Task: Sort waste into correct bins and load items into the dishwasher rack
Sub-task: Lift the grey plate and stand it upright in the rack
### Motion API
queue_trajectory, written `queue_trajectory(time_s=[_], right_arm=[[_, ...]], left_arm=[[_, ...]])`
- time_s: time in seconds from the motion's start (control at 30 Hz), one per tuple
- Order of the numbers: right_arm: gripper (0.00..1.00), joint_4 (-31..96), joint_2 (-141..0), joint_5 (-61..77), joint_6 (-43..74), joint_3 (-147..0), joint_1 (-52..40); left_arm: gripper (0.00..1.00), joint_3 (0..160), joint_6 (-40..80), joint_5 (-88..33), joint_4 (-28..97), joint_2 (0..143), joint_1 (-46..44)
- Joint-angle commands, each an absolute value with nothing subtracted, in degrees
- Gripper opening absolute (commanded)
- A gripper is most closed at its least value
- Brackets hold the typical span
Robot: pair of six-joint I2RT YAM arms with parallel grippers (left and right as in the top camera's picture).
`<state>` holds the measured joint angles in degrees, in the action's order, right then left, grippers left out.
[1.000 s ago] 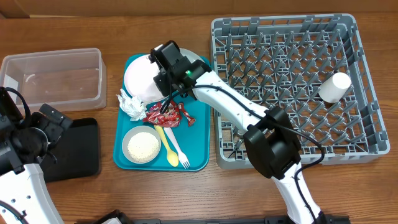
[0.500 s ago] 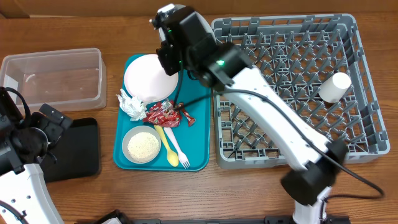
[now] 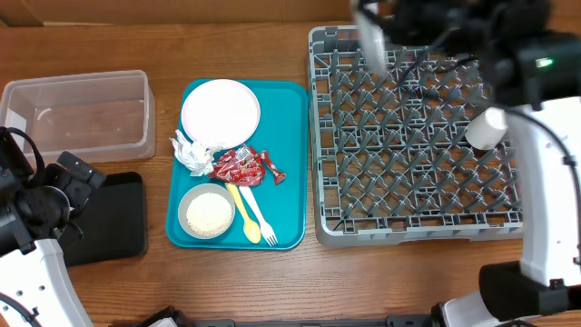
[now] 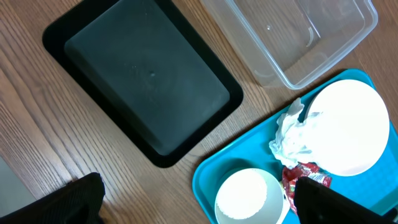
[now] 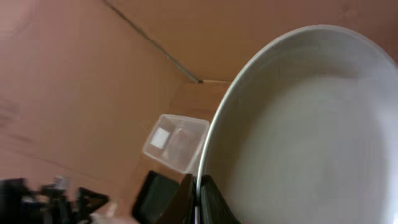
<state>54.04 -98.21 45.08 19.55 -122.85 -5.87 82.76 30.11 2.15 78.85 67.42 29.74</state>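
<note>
Pale plate (image 5: 305,130), rim clamped in my right hand (image 5: 198,191); arm reached high over rack (image 3: 316,163), plate stood on edge.

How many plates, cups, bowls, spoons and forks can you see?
Plates: 2, white plate, pale plate
Cups: 1, white cup
Bowls: 1, bowl
Spoons: 1, yellow spoon
Forks: 1, white fork
Total: 6
</note>
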Motion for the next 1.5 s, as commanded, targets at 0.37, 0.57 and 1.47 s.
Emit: queue_trajectory(time_s=[0.37, 0.57, 1.47], right_arm=[[0.04, 63.09, -102.83, 76.18, 21.47, -123.76, 23.51], [0.04, 68.75, -107.28, 73.03, 13.06, -123.72, 27.92], [0.04, 74.22, -125.45, 69.69, -21.45, -123.70, 22.50]], left_arm=[[1.00, 83.68, 31.09, 1.87, 78.81, 67.51, 29.98], [1.00, 83.68, 31.09, 1.87, 78.81, 67.51, 29.98], [1.00, 83.68, 31.09, 1.87, 78.81, 67.51, 29.98]])
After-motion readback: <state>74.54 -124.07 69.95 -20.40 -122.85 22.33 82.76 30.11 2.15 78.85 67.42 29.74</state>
